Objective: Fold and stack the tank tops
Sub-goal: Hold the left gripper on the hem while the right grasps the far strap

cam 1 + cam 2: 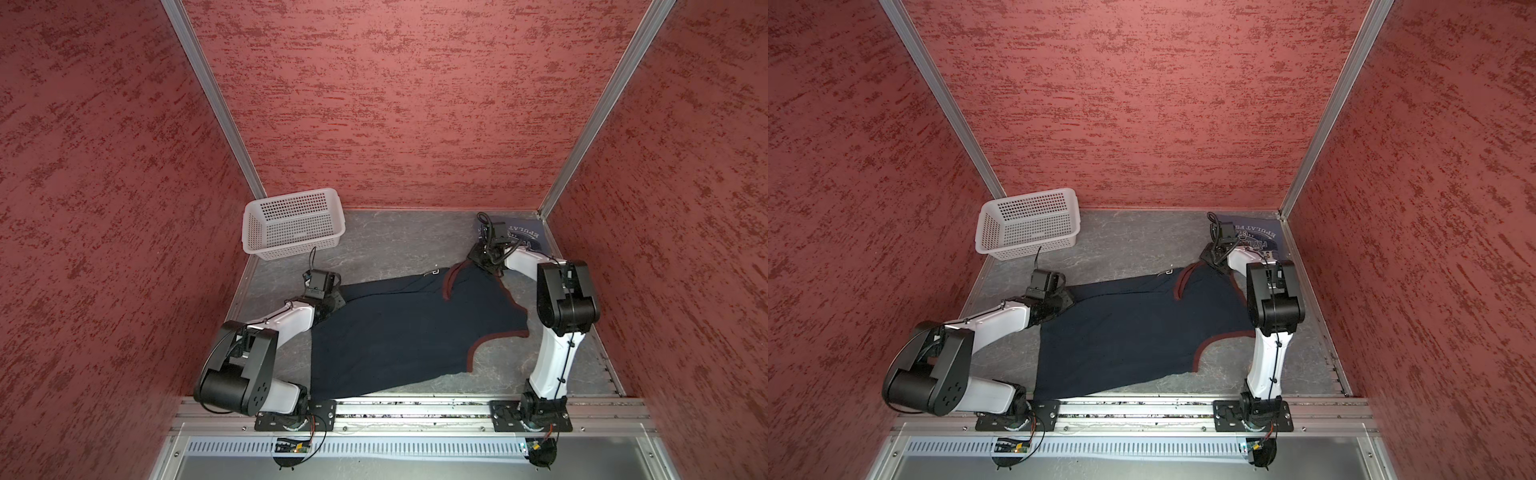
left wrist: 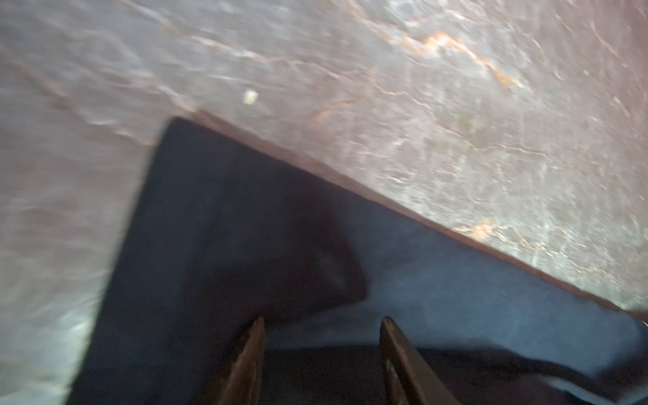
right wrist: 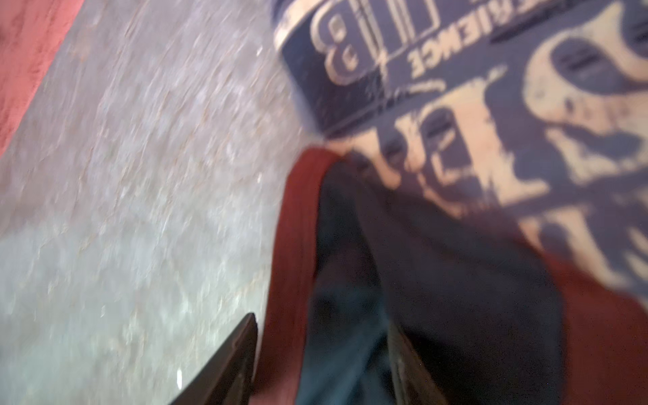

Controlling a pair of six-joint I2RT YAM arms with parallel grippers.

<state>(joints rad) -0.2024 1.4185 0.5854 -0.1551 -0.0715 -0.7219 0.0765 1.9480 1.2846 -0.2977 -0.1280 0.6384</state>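
Tank tops, two: grey top (image 1: 528, 232) folded, lying just beyond navy top's (image 1: 407, 328) strap; navy top spread on tabletop (image 1: 395, 241), fold seemingly unfinished, stacking undone; left tool (image 2: 322, 319) spread over its corner, right tool (image 3: 321, 321) spread astride its strap.

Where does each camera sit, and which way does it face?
Top views: high above the bases, facing down on left arm, right arm, navy tank top, basket.
Left wrist: on left arm, facing left gripper over navy corner.
Right wrist: on right arm, facing right gripper, printed grey-blue tank top.
All views share the navy tank top.
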